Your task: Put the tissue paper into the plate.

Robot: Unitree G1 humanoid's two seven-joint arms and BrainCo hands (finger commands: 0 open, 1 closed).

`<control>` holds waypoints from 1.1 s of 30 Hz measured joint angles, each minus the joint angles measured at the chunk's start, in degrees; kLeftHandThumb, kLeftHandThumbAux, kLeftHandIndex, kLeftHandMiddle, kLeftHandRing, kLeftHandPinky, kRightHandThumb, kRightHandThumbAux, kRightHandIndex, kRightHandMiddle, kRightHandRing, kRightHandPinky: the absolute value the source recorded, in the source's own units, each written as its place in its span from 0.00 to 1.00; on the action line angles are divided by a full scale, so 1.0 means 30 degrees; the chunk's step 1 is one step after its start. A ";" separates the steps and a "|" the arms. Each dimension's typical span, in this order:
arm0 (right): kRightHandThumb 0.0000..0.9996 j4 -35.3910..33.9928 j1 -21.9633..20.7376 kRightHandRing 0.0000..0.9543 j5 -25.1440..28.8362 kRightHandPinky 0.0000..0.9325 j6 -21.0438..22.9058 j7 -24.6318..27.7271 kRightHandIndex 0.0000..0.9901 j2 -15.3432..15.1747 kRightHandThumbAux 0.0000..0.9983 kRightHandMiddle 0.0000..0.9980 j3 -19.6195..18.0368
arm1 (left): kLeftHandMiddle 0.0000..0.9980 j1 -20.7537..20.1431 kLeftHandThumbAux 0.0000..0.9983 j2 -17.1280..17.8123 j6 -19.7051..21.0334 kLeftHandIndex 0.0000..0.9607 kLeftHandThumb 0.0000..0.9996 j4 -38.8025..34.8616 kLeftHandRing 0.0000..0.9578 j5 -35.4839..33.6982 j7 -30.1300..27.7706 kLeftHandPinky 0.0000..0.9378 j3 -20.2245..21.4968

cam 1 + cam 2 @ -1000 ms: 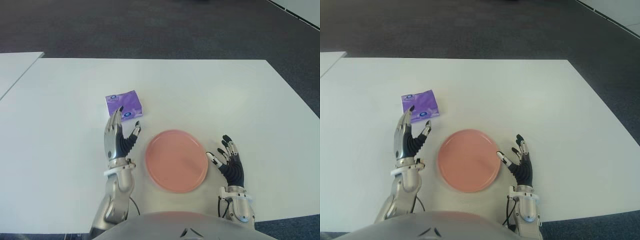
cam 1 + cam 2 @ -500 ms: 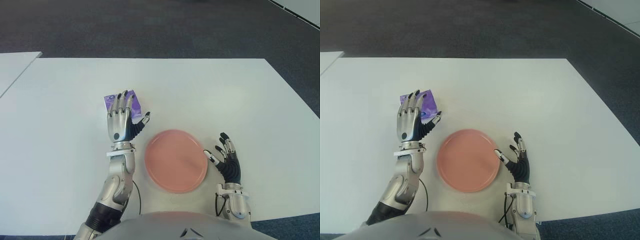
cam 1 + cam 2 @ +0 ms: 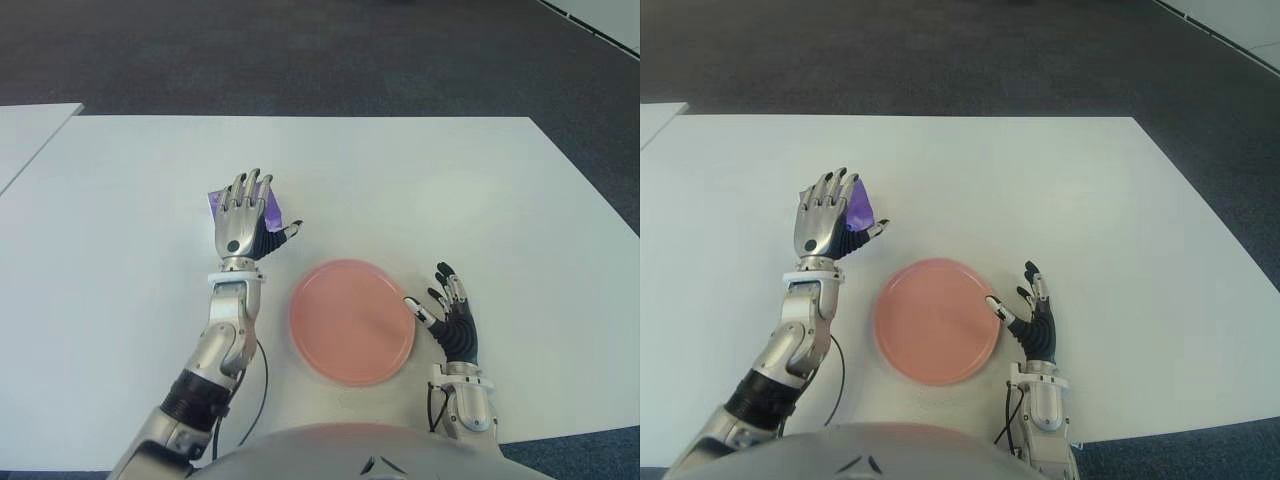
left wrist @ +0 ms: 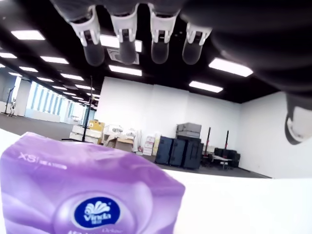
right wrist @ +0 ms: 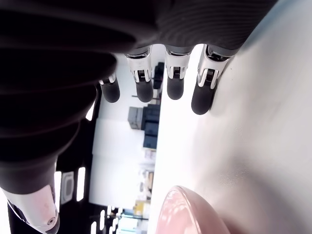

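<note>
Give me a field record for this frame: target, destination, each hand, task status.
target: purple tissue pack on the white table, mostly hidden under the left hand in the eye views
destination: pink plate, nothing in it, nearer the robot than the pack and to its right
left hand: above the pack, fingers spread, not closed on it
right hand: open, idle, just right of the plate
task status: pack not yet grasped

Glossy purple plastic-wrapped tissue pack (image 4: 87, 195), smooth glossy pink plate (image 3: 352, 320), smooth white table (image 3: 450, 200), metallic silver left hand (image 3: 240, 218).
</note>
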 measured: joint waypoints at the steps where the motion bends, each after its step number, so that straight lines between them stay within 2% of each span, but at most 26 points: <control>1: 0.10 0.0016 -0.0011 0.01 0.0007 0.00 -0.0013 0.0000 0.02 0.0009 0.69 0.05 0.0002 | 0.01 -0.0121 0.36 0.0119 -0.0015 0.04 0.26 0.0130 0.00 0.0010 -0.0006 0.02 -0.0091; 5: 0.10 0.0087 -0.0050 0.02 0.0023 0.00 -0.0051 0.0000 0.02 0.0060 0.68 0.05 0.0001 | 0.01 -0.0410 0.32 0.0501 -0.0214 0.04 0.30 0.0609 0.00 0.0019 -0.0003 0.01 -0.0382; 14: 0.11 0.0385 -0.0119 0.01 0.0036 0.00 -0.0397 -0.0010 0.02 0.0068 0.68 0.05 -0.0035 | 0.00 -0.0812 0.27 0.0820 -0.0475 0.05 0.32 0.1654 0.00 0.0017 0.0375 0.00 -0.0587; 26: 0.10 0.0449 -0.0226 0.01 0.0054 0.00 -0.0401 0.0001 0.01 -0.0041 0.68 0.05 -0.0076 | 0.01 -0.1436 0.27 0.0828 -0.0343 0.07 0.32 0.2539 0.00 0.0013 0.0906 0.01 -0.0625; 33: 0.10 0.0495 -0.0251 0.01 0.0121 0.00 -0.0400 0.0073 0.01 -0.0098 0.70 0.05 -0.0124 | 0.01 -0.1917 0.29 0.0801 -0.0031 0.08 0.28 0.3032 0.00 -0.0001 0.0905 0.00 -0.0649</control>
